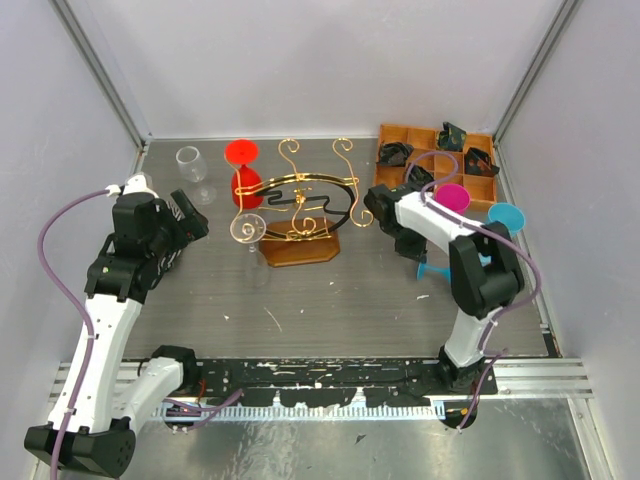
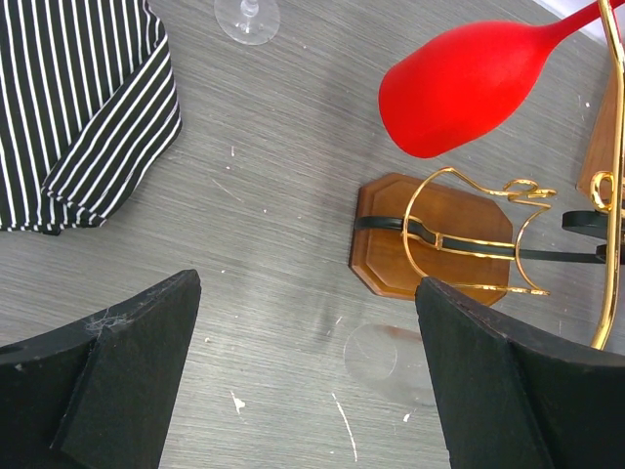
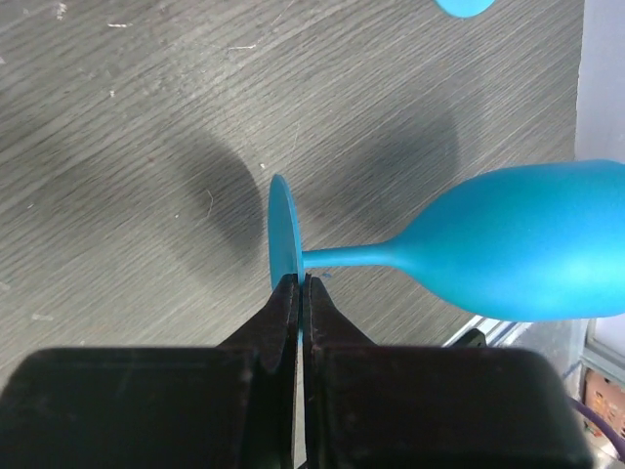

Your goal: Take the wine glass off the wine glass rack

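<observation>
- At the 9 o'clock side of the rack [image 1: 300, 248] hang a red glass [image 1: 246, 183] and a clear glass [image 1: 247, 230], bowls down.
- Left gripper [image 1: 188, 222], wide open and empty, has them at its 3 o'clock; it is the nearer.
- Right gripper [image 3: 298, 283] is closed on the foot of a blue glass [image 3: 527, 244].

White arms [image 1: 105, 335] with black joints trail purple cables [image 1: 42, 240]; the left tool's [image 2: 305, 288] fingers [image 2: 107, 381] are plain black.

Robot lab cell, white panel walls [image 1: 330, 60], aluminium rail [image 1: 560, 372]
</observation>
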Controlling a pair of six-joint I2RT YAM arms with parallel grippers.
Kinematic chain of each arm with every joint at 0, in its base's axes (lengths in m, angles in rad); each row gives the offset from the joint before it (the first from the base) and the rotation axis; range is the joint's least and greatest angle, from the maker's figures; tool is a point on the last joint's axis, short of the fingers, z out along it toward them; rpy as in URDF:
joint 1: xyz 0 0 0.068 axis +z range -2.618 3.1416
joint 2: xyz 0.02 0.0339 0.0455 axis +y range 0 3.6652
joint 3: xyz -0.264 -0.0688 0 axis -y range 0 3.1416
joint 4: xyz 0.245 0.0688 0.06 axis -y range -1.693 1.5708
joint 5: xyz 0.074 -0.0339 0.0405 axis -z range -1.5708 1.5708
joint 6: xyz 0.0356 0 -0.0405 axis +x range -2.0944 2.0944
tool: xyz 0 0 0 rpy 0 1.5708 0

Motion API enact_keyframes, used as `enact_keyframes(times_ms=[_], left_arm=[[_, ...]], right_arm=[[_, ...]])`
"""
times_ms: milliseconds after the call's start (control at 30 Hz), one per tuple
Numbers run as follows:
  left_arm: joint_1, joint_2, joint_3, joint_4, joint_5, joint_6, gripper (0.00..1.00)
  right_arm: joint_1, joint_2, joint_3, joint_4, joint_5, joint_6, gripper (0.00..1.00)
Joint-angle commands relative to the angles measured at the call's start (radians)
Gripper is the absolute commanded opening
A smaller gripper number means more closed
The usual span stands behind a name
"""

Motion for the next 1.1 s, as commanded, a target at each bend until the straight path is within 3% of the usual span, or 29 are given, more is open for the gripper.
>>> enact_keyframes(times_ms=[0,300,833,1067], left_arm=[[0.000,-0.008,-0.004,0.004,0.003,0.014,0.98],[0.001,-0.007,-0.008,-0.004,-0.007,0.038,0.98],[0.000,0.004,-0.011,-0.010,0.004,0.036,0.98],[0.000,0.015,-0.011,-0.007,0.014,0.031,0.98]], right_arm=[[-0.001,0.102,0.053,-0.075,0.081,0.111,0.00],[-0.019,0.260,0.143,-0.087,0.098,0.146,0.00],[-0.036,0.389,0.226,-0.014,0.038,0.203,0.00],[-0.036,0.426,0.245,0.054,-0.042,0.159,0.08]])
